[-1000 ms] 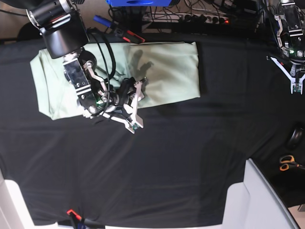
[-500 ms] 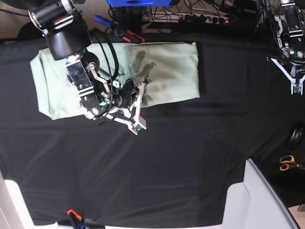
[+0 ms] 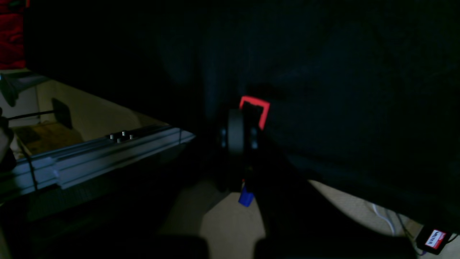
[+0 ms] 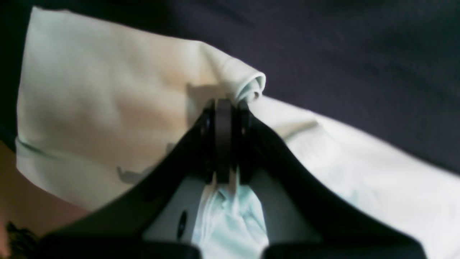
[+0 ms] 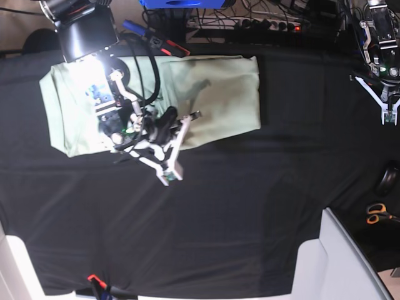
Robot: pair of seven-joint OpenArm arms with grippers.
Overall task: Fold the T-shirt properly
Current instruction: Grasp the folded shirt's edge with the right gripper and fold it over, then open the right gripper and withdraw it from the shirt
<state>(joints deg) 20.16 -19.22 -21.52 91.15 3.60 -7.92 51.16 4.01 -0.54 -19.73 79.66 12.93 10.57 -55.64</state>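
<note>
- The black table cloth (image 5: pixel 250 206) fills most of the frame.
- The T-shirt (image 5: pixel 219 94) lies folded at upper left.
- My right gripper (image 4: pixel 224 108) is clamped on its rolled lower edge.
- My left gripper (image 5: pixel 389 112), upper right, is closed and empty.

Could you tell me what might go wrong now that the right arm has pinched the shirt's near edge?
The right gripper is shut on only a small rolled bunch at the T-shirt's edge, so the cloth may slip out when pulled. It may also hold only the top layer, so the fold could come apart. The left gripper is shut and far off, so nothing pins the shirt against dragging across the black table cover.
</note>
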